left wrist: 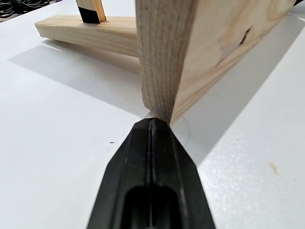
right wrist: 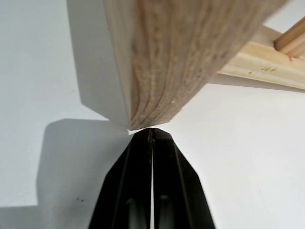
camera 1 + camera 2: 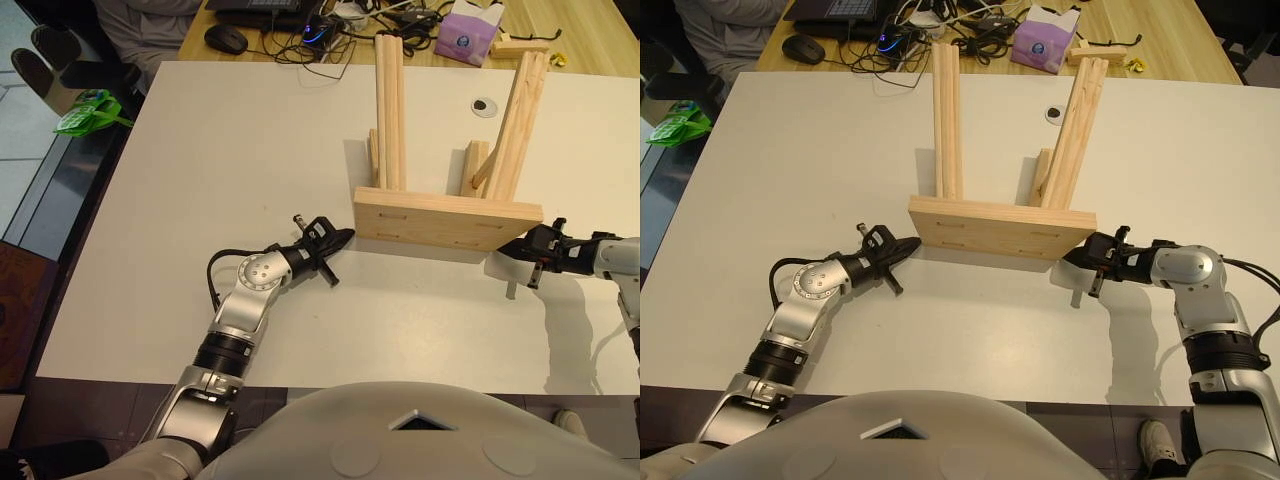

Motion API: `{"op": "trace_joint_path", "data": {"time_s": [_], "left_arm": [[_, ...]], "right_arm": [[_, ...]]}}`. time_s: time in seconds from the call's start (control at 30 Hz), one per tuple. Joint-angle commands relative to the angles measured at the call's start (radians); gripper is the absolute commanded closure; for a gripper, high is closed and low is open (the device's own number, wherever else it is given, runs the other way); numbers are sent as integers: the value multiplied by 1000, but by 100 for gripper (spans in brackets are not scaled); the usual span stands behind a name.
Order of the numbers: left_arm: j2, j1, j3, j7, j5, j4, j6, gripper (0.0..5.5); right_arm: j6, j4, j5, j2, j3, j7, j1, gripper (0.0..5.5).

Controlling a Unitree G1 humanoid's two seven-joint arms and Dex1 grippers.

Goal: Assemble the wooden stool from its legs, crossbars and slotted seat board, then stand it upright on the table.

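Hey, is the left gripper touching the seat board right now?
Touching. In the left wrist view the left gripper, shut, meets the lower corner of the seat board with no gap visible.

Table [image 3: 220, 200]: white, flat top, rectangular, long side facing the robot.

Stool [image 3: 447, 218] lies on its side near the middle-right of the table. The seat board [image 3: 1000, 228] stands on one long edge, its flat face toward the robot, and its lower corners touch the tabletop. The legs [image 3: 390, 110] run away from the board toward the far edge; one lower leg [image 1: 90, 33] lies flat on the surface. The stool's shadow falls on the table to its left.

Small dark disc [image 3: 484, 106] lies on the table near the far edge, between the two upper legs, apart from both.

A thin cable loop [image 3: 318, 70] lies across the far edge, left of the stool.
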Motion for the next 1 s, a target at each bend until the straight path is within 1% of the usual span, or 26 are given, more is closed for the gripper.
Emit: {"op": "trace_joint_path", "data": {"time_s": [0.03,0.27,0.4,0.63,0.87,1.0], "left_arm": [[0,19,-23,-7,9,2,39,548],[-28,15,-21,7,-4,7,44,548],[-38,24,-23,0,-30,-17,46,548],[-52,29,6,-18,-101,-66,59,548],[-17,7,55,-72,-173,-113,63,548],[-16,-1,80,-91,-243,-206,113,548]], "right_arm": [[20,5,-15,-7,22,19,21,550],[18,-7,-12,11,26,11,23,550],[25,-40,17,43,30,18,27,550],[132,-128,166,62,-34,64,26,550],[248,-242,289,67,-77,132,69,550],[345,-330,361,76,-111,138,85,550]]}}
